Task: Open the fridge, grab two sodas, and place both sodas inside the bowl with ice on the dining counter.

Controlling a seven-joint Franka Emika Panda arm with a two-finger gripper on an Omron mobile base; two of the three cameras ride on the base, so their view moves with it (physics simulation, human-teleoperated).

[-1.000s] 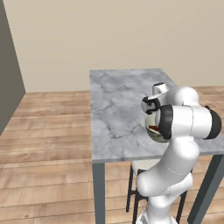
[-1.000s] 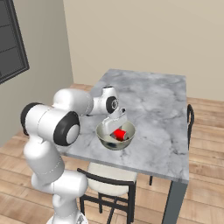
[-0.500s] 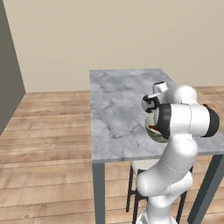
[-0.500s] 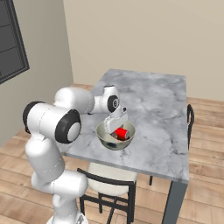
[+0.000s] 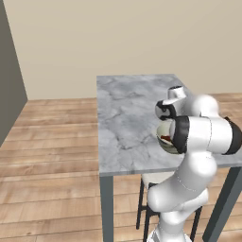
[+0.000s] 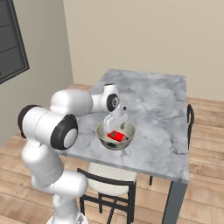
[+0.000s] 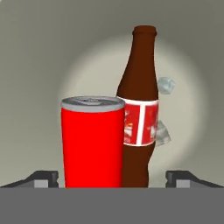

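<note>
Two sodas lie inside the bowl with ice [image 6: 115,136]: the red can [image 7: 91,142] and the brown bottle [image 7: 139,109] rest side by side, touching, on the light grey inside of the bowl. Some ice pieces [image 7: 165,85] show just behind the bottle. My gripper [image 7: 112,179] hangs directly above them with its jaws spread wide, one finger tip on each side of the pair, and it grasps nothing.

The bowl stands on the dining counter [image 6: 153,105], near the front edge and about midway between the front corners, just before my base. I judge the can as light, stiff and smooth, so it can slip; if I must take it again, the middle of its wall is the good place. The bottle looks like glass, heavier and more fragile, and the body at the label band gives more hold than the thin neck. Both can roll in the round bowl.

For moving away, the way up is free. The far half of the counter is bare marble. A chair [image 6: 107,186] stands under the front edge, below the bowl, so I should not go low there. The bowl rim is close around my fingers, so I think it is better to rise straight first.
</note>
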